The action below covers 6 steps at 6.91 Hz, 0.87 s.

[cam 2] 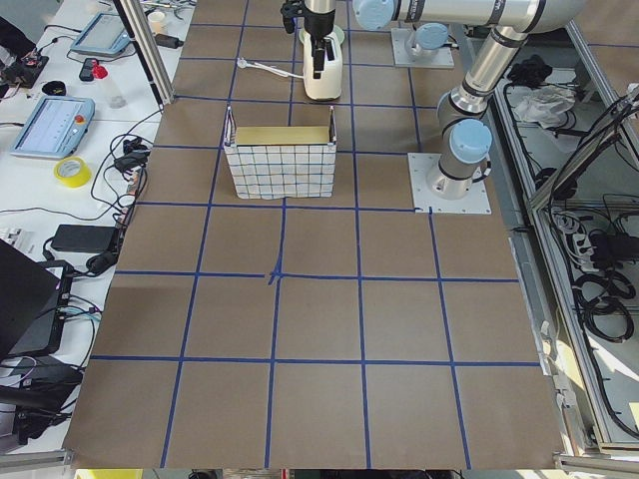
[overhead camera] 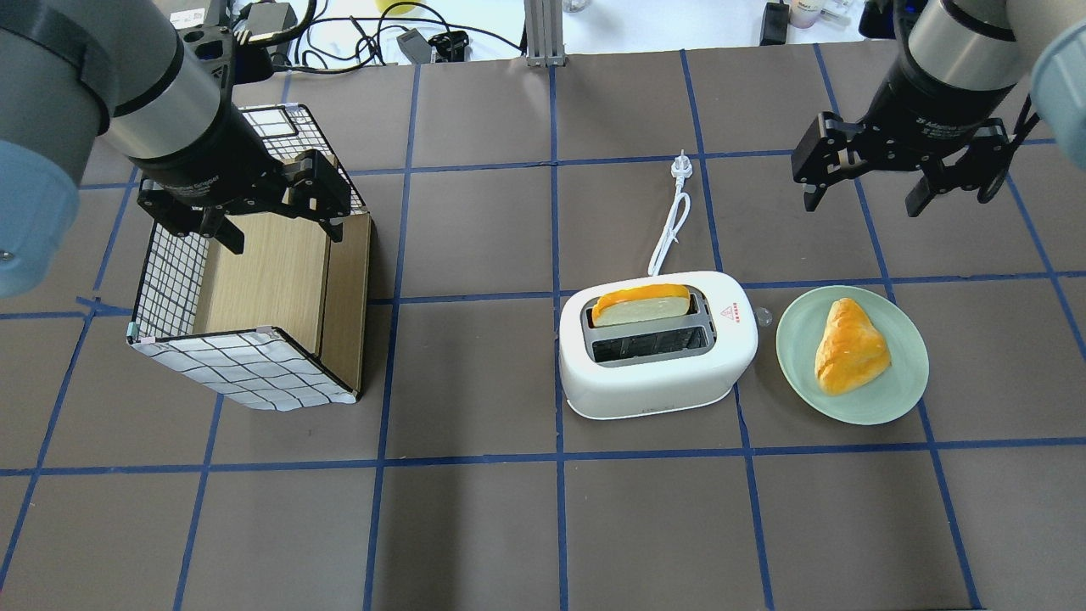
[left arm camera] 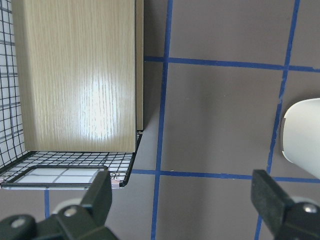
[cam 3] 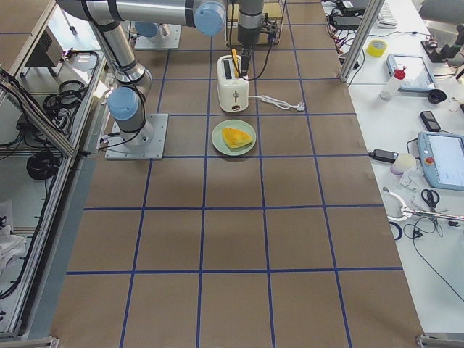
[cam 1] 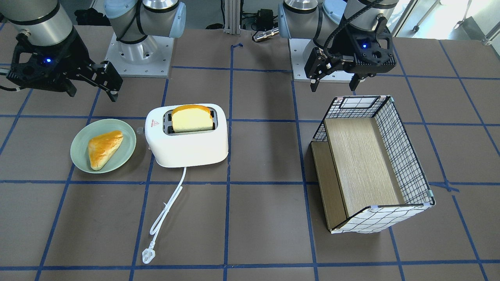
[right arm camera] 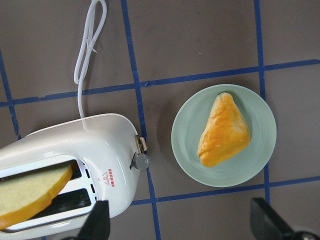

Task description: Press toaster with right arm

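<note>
My left hand hangs spread wide above the grid-patterned box. The toaster stands on the tabletop, below and to the left of my right hand. That hand is spread wide too and is well apart from it.

Bright, even light falls from above on the brown paper-covered tabletop, leaving only soft, faint shadows. A white glare patch sits on the pale wooden floor of the grid-patterned wire box. At the wrist views' bottom edges, the left tool and right tool are out of focus.
</note>
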Available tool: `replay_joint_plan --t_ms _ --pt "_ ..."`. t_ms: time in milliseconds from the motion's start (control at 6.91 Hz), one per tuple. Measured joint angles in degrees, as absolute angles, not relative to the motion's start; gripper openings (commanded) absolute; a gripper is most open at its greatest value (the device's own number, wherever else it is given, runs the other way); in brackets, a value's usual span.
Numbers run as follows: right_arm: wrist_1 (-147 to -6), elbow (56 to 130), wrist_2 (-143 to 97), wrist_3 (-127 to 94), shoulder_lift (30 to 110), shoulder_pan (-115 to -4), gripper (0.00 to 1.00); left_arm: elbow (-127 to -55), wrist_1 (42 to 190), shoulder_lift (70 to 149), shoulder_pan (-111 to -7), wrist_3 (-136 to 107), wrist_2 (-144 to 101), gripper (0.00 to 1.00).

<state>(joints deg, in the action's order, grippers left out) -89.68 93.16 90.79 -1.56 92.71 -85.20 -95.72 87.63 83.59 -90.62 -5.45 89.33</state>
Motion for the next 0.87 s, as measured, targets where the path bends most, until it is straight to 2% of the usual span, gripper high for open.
replay_joint_plan --t_ms 868 --pt "-90.0 92.9 90.7 -2.4 92.6 -90.2 1.0 -95.8 87.6 83.6 -90.6 -5.4 89.4 1.0"
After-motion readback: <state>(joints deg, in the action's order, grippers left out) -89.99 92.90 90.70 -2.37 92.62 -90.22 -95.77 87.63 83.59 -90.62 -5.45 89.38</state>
